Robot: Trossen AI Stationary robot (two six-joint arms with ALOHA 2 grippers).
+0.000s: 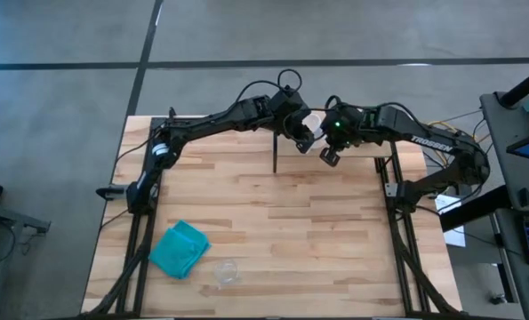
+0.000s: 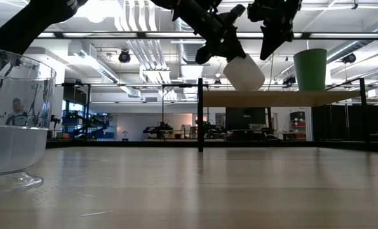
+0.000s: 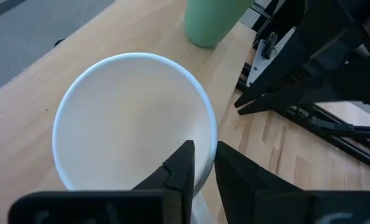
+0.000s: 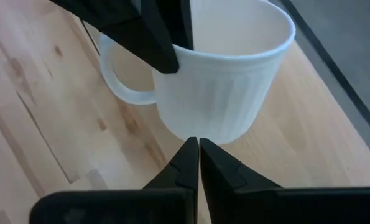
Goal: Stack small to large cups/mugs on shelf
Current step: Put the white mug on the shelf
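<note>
- High view: both arms are seen meeting over the table's far edge, the left gripper (image 1: 305,133) and the right gripper (image 1: 329,156) close together above the shelf, which is largely hidden by them. The clear cup (image 1: 226,272) is left standing near the front edge, beside a teal cloth (image 1: 180,249); it appears empty.
- Low view: the white mug (image 2: 244,72) is held tilted in the air just above the shelf (image 2: 277,98), probably for setting down. The green cup (image 2: 310,69) stands upright on the board, well to the side.
- Left wrist view: the mug's rim is pinched between the narrowed fingers (image 3: 180,169); its interior is shown empty.
- Right wrist view: the right jaws are seen pressed together, holding nothing, just beside the mug's wall.
</note>
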